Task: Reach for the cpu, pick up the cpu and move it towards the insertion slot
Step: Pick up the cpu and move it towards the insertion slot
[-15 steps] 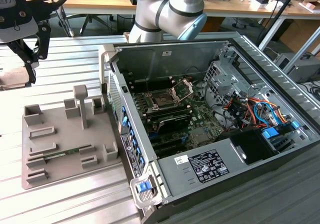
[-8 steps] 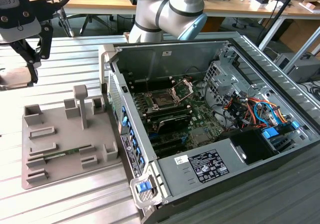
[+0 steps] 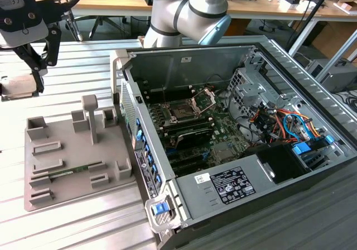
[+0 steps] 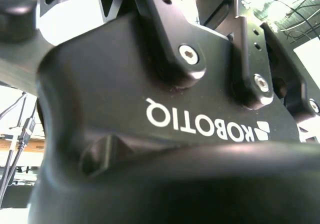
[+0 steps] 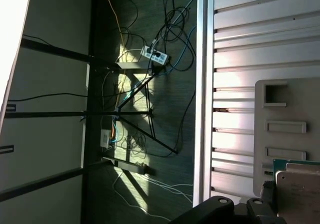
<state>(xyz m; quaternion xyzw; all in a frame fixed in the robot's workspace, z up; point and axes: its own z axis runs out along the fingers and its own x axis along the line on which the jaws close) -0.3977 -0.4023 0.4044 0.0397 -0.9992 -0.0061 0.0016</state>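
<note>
My gripper [image 3: 25, 77] hangs high at the exterior view's far left, left of the grey tray [image 3: 72, 155] and above the ribbed table. It is shut on the cpu [image 3: 18, 87], a flat whitish chip with a tan rim, held roughly level. In the first wrist view the cpu [image 5: 300, 194] sits beside black gripper parts, in front of the grey tray [image 5: 287, 109]. The insertion slot [image 3: 181, 114], a dark square socket with its silver frame tipped up, lies inside the open computer case, far off toward the exterior view's right. The gripper's black housing [image 4: 175, 109] looms close in the second wrist view.
The open computer case [image 3: 234, 133] lies on the table with its raised wall [image 3: 134, 121] between tray and motherboard. A thin green memory stick [image 3: 70, 172] rests in the tray, which has upright posts [image 3: 89, 116]. Cables and power strips [image 5: 150, 59] lie on the floor beyond the table edge.
</note>
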